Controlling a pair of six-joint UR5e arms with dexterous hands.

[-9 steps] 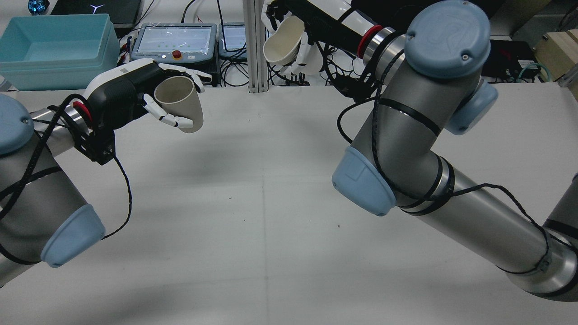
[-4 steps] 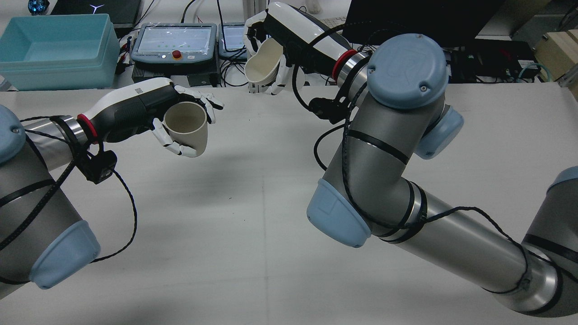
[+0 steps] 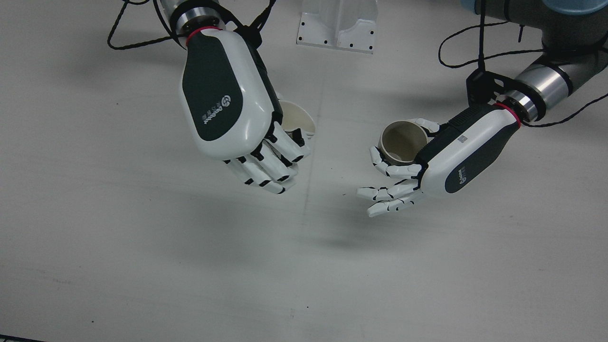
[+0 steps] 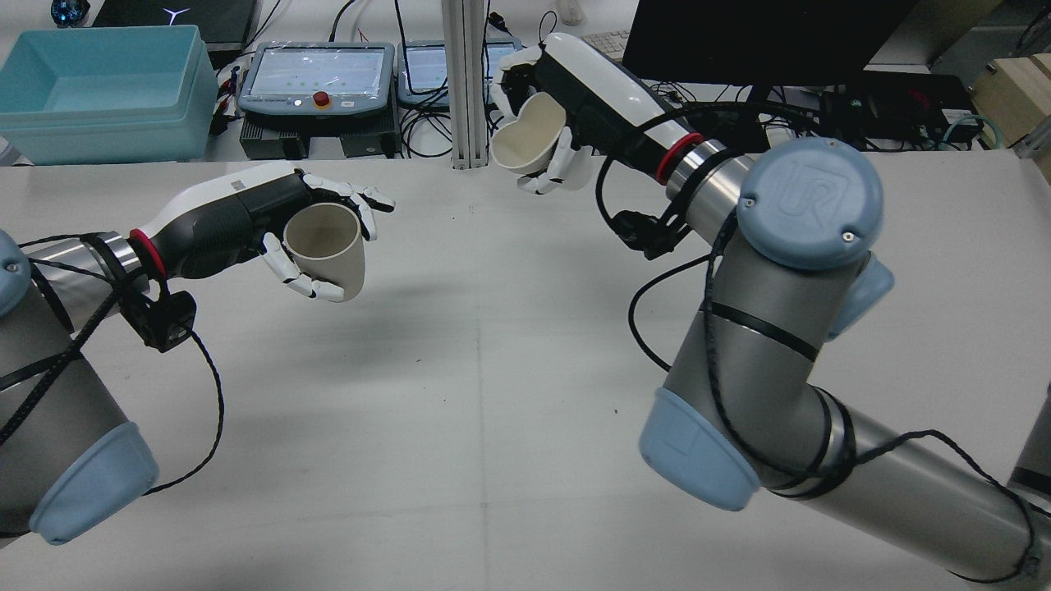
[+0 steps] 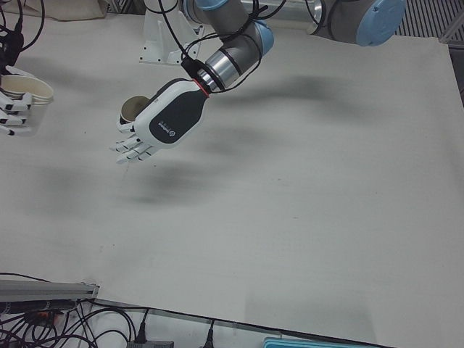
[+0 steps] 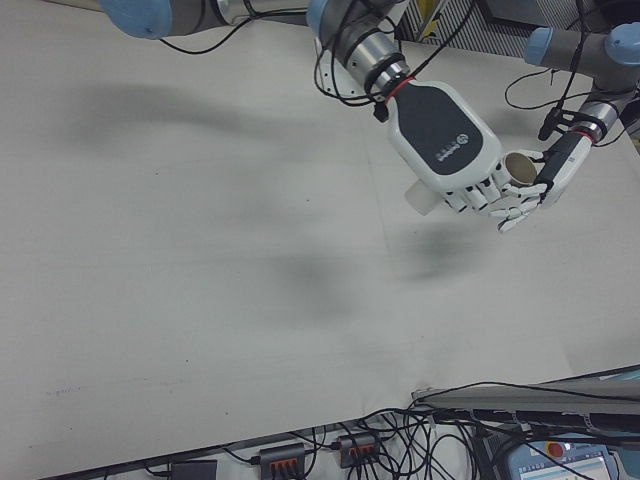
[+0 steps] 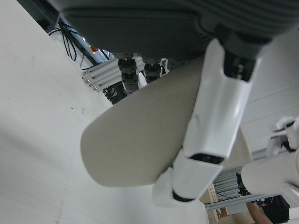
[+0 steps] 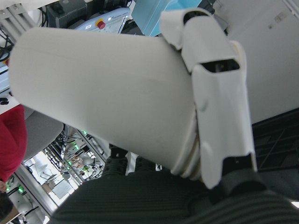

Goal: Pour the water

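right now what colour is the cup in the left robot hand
Plain beige cup, no pattern; the rear view shows it best.

Bare table (image 4: 493,369) between both arms

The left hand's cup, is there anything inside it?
The cup in the left hand looks empty: bare beige walls, no water visible. Its very bottom lies in shadow.

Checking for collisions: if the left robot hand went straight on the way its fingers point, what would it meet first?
Probably nothing: the left robot hand points past the right robot hand; only bare table beyond.
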